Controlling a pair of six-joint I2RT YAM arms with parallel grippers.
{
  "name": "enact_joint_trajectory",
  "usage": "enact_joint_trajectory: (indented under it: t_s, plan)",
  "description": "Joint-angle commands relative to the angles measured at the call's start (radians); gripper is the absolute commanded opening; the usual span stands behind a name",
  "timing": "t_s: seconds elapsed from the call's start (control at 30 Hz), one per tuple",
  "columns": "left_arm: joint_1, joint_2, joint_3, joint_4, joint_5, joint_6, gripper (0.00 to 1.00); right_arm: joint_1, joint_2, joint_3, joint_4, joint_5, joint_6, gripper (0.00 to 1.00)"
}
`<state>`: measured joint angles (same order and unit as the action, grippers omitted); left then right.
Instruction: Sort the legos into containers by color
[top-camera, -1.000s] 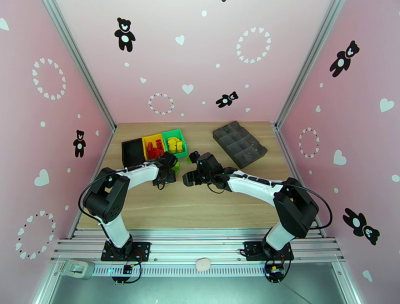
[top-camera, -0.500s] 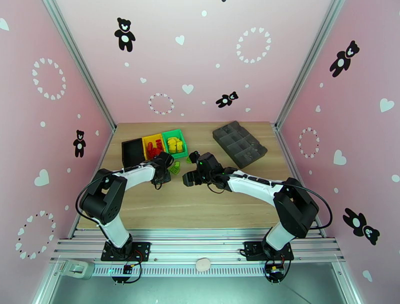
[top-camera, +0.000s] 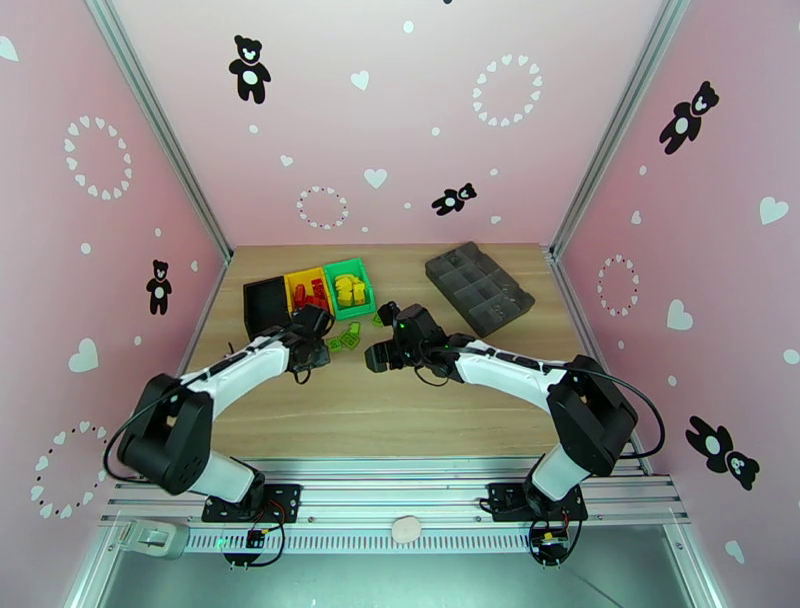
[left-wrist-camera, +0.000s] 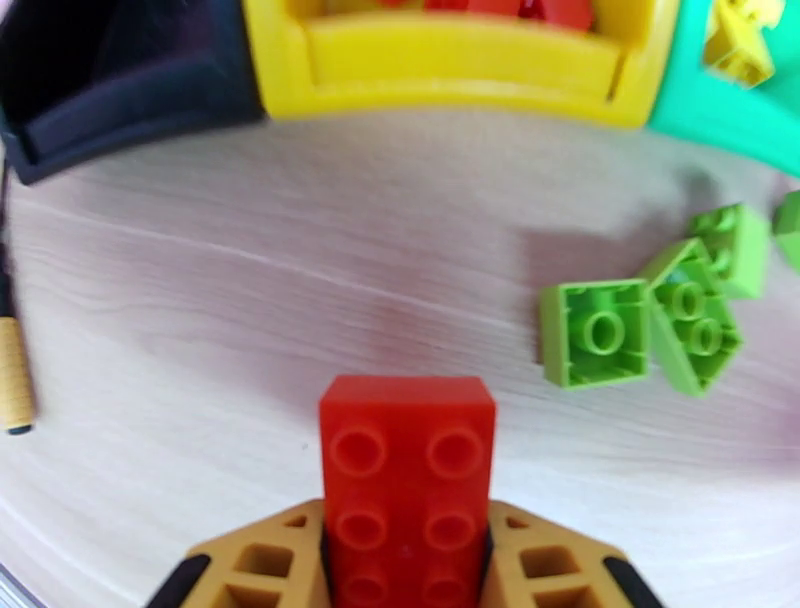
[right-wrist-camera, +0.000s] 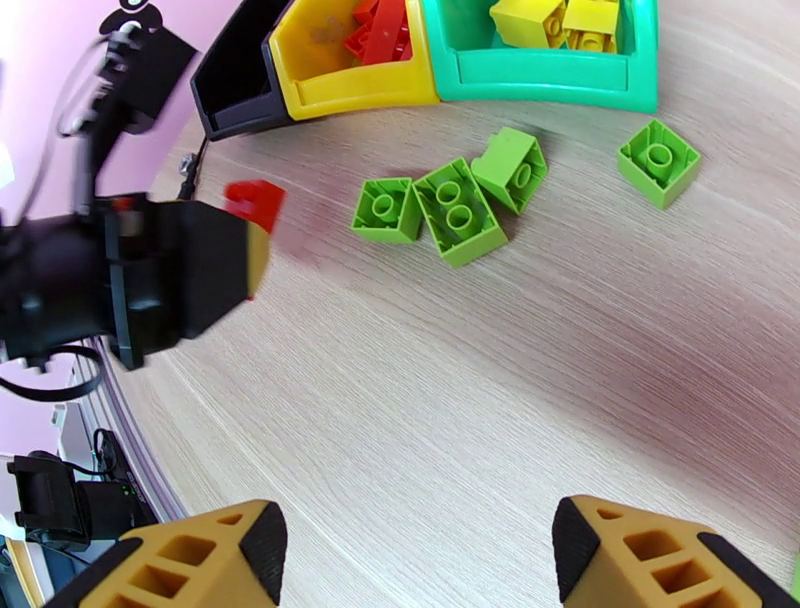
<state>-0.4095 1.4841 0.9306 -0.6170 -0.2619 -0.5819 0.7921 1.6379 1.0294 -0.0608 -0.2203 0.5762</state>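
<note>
My left gripper (left-wrist-camera: 405, 525) is shut on a red brick (left-wrist-camera: 407, 470), held low over the wood a short way in front of the bins. The black bin (left-wrist-camera: 120, 95), the yellow bin (left-wrist-camera: 450, 65) and the green bin (left-wrist-camera: 745, 115) stand side by side just beyond it. Red bricks (right-wrist-camera: 378, 30) lie in the yellow bin (right-wrist-camera: 340, 92), and yellow bricks (right-wrist-camera: 560, 18) lie in the green bin (right-wrist-camera: 545, 88). Several loose green bricks (right-wrist-camera: 460, 212) lie on the table before the green bin. My right gripper (right-wrist-camera: 420, 545) is open, above bare wood just short of them.
A dark grey divided tray (top-camera: 478, 285) sits at the back right of the table (top-camera: 400, 410). The black bin (top-camera: 265, 303) looks bare inside. A cable end (left-wrist-camera: 12, 375) lies at the left. Pink walls close in on three sides.
My left gripper has shifted left, away from the green bricks and toward the black and yellow bins, carrying the red brick, and its elbow has swung outward. The right arm has stayed still.
</note>
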Motion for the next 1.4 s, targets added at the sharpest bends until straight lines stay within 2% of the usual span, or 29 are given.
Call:
enact_joint_trajectory:
  t_s: [0.0, 0.27, 0.63, 0.93, 1.03, 1.17, 1.37]
  plan:
    - [0.033, -0.013, 0.092, -0.061, -0.037, 0.04, 0.32, -0.001, 0.015, 0.035, -0.01, -0.007, 0.002, 0.75]
    - [0.13, 0.116, 0.364, -0.108, -0.017, 0.135, 0.32, -0.006, -0.013, 0.024, -0.037, 0.015, -0.013, 0.75]
    - [0.22, 0.418, 0.679, -0.139, 0.0, 0.169, 0.33, -0.034, -0.065, -0.013, -0.057, 0.039, -0.023, 0.75]
    - [0.233, 0.588, 0.877, -0.194, 0.017, 0.176, 0.36, -0.057, -0.047, 0.027, -0.035, 0.036, -0.019, 0.75]
    - [0.233, 0.596, 0.886, -0.195, 0.03, 0.172, 0.44, -0.065, -0.011, 0.082, -0.034, 0.023, -0.017, 0.75]
    - [0.233, 0.581, 0.877, -0.194, 0.035, 0.17, 0.68, -0.072, 0.038, 0.16, -0.048, 0.009, -0.025, 0.75]
    - [0.228, 0.504, 0.803, -0.174, 0.039, 0.159, 0.75, -0.084, 0.081, 0.232, -0.069, 0.0, -0.036, 0.75]
